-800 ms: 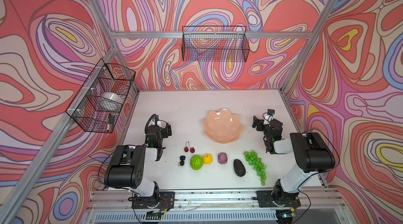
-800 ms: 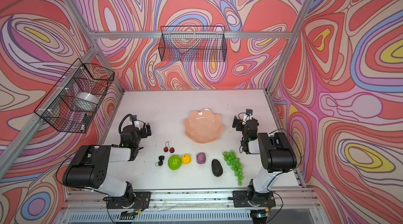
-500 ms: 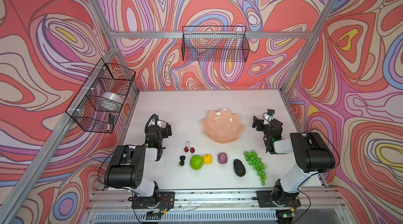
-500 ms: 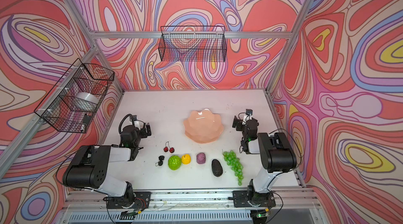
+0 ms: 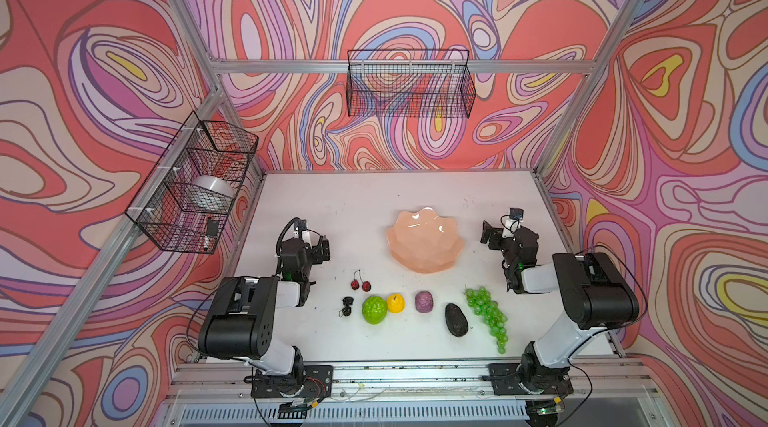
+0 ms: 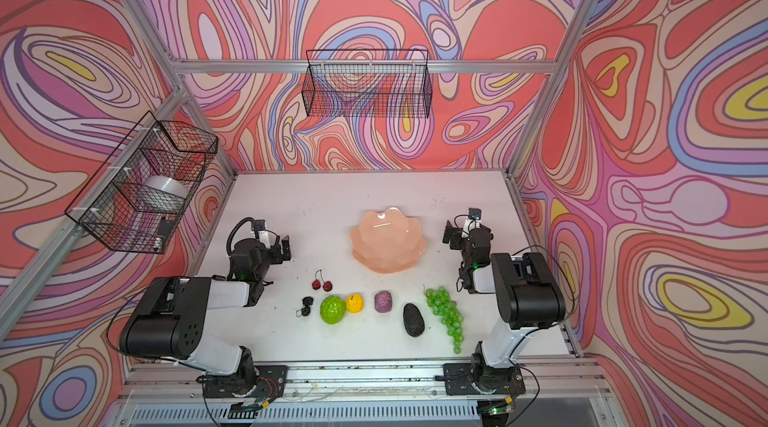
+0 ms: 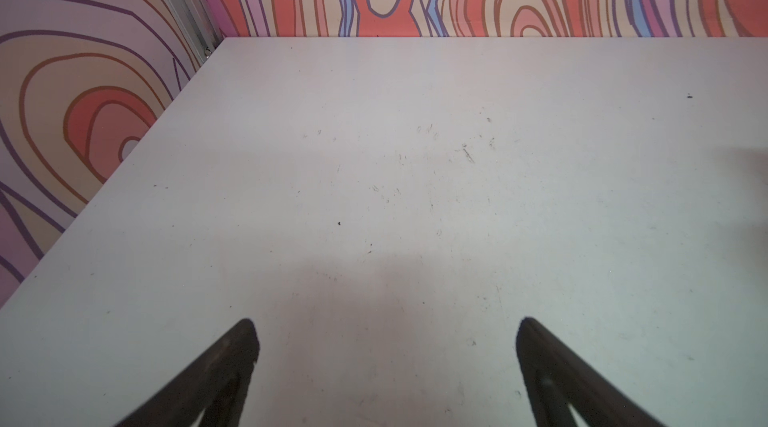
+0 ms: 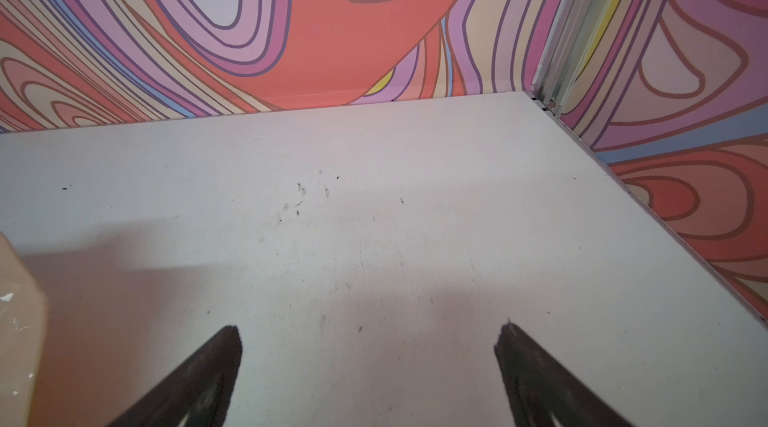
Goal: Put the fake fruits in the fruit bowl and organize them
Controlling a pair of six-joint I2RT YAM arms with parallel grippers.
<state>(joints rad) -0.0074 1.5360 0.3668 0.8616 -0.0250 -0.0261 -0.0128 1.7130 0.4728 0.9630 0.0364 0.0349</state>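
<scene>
Peach-pink fruit bowl (image 5: 424,238): you will find it right of centre on the white table (image 5: 353,204), standing empty.
Fake fruits: all of them lie on the table on the near side of the bowl, none touching it.
Row, left to right: black berries (image 5: 347,306), bumpy lime-green ball (image 5: 374,309), yellow fruit (image 5: 395,303) just beside it, purple bumpy ball (image 5: 424,301), dark avocado (image 5: 456,319), green grape bunch (image 5: 486,312).
Red cherry pair (image 5: 360,284): just beyond the berries, at the row's left end.
Left gripper (image 7: 384,333): you have it left of the cherries; its fingers are spread wide over bare table, grasping nothing.
Right gripper (image 8: 370,337): near the bowl's right side, fingers spread wide, nothing between them.
Left-wall wire basket (image 5: 195,183): holds a silver bowl (image 5: 212,192).
Far-wall wire basket (image 5: 409,84): hangs above the table's far edge.
</scene>
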